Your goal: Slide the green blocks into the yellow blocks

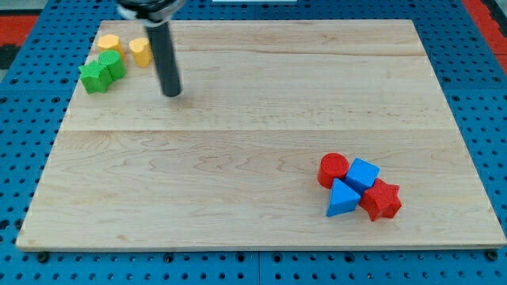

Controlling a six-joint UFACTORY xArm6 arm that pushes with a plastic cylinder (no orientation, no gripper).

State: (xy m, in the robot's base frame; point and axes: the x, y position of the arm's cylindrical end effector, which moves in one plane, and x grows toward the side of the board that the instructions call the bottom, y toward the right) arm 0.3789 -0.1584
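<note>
Two green blocks sit at the board's top left: a green star-shaped block (94, 77) and a green block (112, 65) touching it on its upper right. A yellow block (108, 43) lies just above them, touching the green block. A second yellow block (140, 51) lies to its right, a little apart. My tip (172, 93) rests on the board to the right of this group, a short gap from the green blocks and below the right yellow block.
A cluster at the lower right holds a red round block (333, 169), a blue block (363, 174), a blue triangular block (341, 198) and a red star-shaped block (383, 199). The wooden board (238, 158) lies on a blue pegboard.
</note>
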